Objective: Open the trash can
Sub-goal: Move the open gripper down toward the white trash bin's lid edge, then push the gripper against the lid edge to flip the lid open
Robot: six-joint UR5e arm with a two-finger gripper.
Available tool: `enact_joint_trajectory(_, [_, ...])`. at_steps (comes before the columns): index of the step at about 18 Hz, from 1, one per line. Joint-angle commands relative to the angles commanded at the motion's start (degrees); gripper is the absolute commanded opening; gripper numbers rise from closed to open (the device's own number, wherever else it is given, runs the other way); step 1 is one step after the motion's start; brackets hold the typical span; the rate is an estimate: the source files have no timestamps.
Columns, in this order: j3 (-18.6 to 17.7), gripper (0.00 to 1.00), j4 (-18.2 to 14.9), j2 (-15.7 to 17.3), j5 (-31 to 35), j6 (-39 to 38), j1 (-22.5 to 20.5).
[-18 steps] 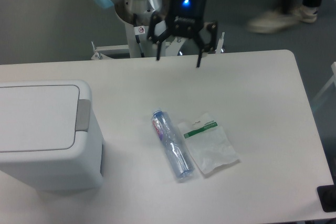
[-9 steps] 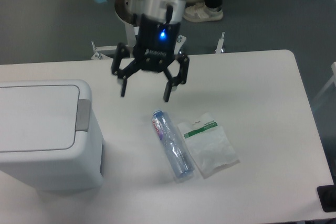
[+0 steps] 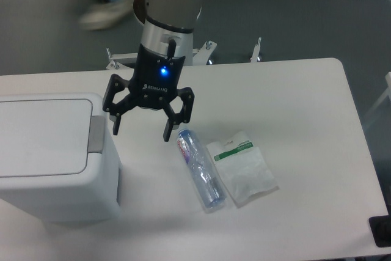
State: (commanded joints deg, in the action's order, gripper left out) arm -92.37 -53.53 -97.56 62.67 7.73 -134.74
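Camera view, my tool [image 3: 140, 134] spread wide w/ nothing held, hovering just right of trash can [image 3: 52, 157], lid shut, bottle [image 3: 200, 169] nearby on counter [image 3: 305, 108].

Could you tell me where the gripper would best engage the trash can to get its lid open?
Probably the grey push tab on the trash can, approached from above. It stands out along the closed lid's right edge, and the open gripper hovers just right of it.
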Motion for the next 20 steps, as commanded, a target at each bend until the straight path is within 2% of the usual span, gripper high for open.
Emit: enact_joint_trajectory(20, [-2.5, 1.00, 0.6, 0.2, 0.1, 0.2, 1.1])
